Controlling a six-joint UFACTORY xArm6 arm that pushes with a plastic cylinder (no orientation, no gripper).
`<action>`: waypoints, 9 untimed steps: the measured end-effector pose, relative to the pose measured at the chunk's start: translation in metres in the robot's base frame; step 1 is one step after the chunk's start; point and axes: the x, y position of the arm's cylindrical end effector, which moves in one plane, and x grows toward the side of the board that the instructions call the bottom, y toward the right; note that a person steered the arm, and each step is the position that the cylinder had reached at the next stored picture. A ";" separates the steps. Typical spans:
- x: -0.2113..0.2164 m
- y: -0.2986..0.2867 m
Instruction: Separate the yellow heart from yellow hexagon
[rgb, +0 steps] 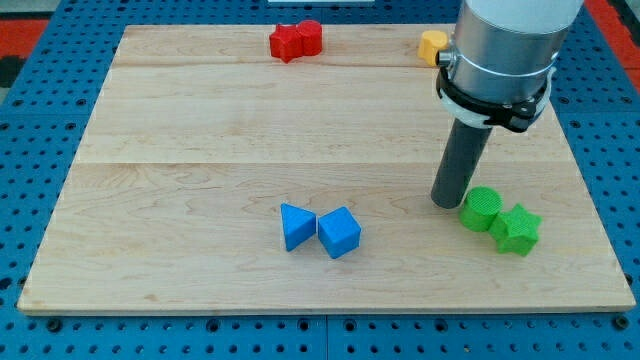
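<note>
Tip: my tip (444, 203) is set on the desk (200, 150) toward the view's right, just beside the left edge of the green cylinder (481, 209), possibly touching it
Hand: no hand is carried; the arm ends in a plain dark rod, so nothing is held and an open or closed state does not apply
Nearest blocks: the green cylinder is pressed against a green star (517, 229) to its right, both near the view's bottom right
Task blocks: one yellow block (432, 45) is seen at the view's top edge, right of centre, partly hidden by the arm's grey body; its shape cannot be made out, and the second yellow block is not seen, so it is judged to be hidden behind the arm
Separation: whether heart and hexagon touch cannot be told
Other blocks: a red pair (296, 41) is packed together at the view's top centre; a blue triangle-like block (296, 226) and a blue cube (339, 232) sit touching at the view's bottom centre
Step in hand: the tip is well apart from the yellow block, so an approach toward the view's top is judged to be needed
Doing it well: the green pair should be left undisturbed on departure; the tip is best brought in between the two yellows, and one pushed steadily away through its middle so it is not spun back against the other or driven off the desk's top edge
</note>
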 end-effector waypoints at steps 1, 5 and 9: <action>-0.004 -0.031; -0.096 0.003; -0.208 0.090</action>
